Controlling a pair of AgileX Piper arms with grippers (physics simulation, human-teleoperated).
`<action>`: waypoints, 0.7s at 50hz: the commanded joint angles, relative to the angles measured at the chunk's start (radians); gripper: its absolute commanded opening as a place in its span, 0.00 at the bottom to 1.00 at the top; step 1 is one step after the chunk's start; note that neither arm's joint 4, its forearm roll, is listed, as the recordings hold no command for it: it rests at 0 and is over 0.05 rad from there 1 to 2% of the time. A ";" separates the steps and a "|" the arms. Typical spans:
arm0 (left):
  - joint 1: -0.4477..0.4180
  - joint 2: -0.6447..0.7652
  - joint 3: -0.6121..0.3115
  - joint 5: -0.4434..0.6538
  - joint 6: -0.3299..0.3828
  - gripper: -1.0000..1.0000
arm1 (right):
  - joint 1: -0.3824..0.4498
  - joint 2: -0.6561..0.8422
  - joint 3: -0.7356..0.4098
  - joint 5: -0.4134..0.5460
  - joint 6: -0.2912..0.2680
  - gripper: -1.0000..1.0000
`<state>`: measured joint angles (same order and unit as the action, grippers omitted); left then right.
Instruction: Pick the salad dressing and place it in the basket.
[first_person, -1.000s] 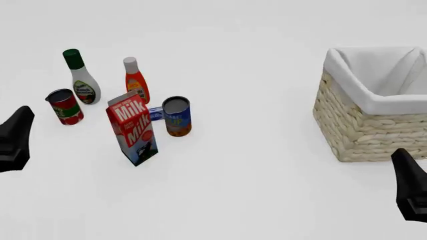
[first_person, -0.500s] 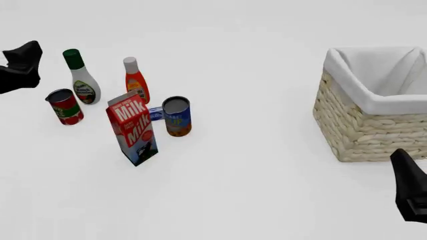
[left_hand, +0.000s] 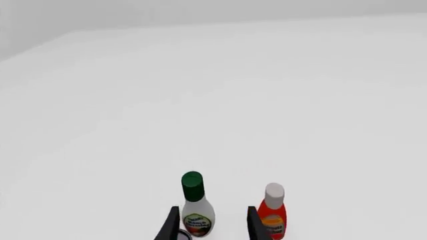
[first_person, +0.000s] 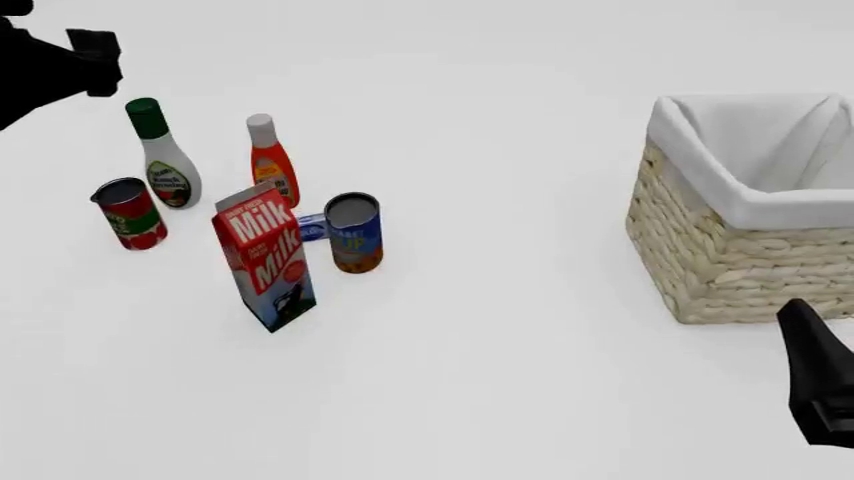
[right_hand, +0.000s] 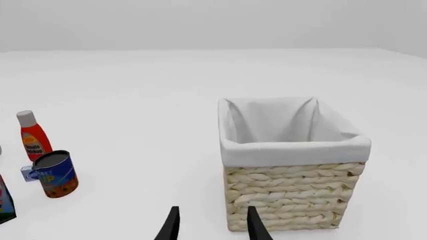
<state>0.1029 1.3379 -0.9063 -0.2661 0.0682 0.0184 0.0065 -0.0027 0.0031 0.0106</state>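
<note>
Over the last second the left gripper (first_person: 94, 60) has been raised from low at the near left edge of the front view to the upper left corner, so that it is now carried above and just to the left of the salad dressing (first_person: 166, 157), a white pear-shaped bottle with a dark green cap and an oval green-and-red label. In the left wrist view the bottle (left_hand: 195, 206) is framed between the two dark fingertips (left_hand: 169, 226), which are held apart with nothing between them; an approach for the pick is judged to be under way, with no contact made yet. The bottle stands upright on the white table (first_person: 507, 330), beside a slimmer orange-red bottle with a white cap (first_person: 271, 160) and behind a red can (first_person: 130, 213). The large square woven wicker basket with a white cloth lining (first_person: 747, 205) is set well apart, at the right. The right gripper (right_hand: 209, 227) has hardly been moved and is kept near the basket, fingers parted and empty.
</note>
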 joint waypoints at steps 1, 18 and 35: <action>0.037 0.185 -0.203 0.065 0.007 1.00 | -0.001 0.000 0.000 0.001 0.001 1.00; 0.069 0.389 -0.450 0.183 0.006 1.00 | 0.004 0.005 0.002 0.004 0.005 1.00; 0.077 0.550 -0.625 0.282 -0.024 1.00 | 0.023 0.006 0.002 0.007 0.003 1.00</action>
<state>0.1727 1.7948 -1.4263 -0.0423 0.0536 0.0338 0.0131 -0.0012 0.0066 0.0144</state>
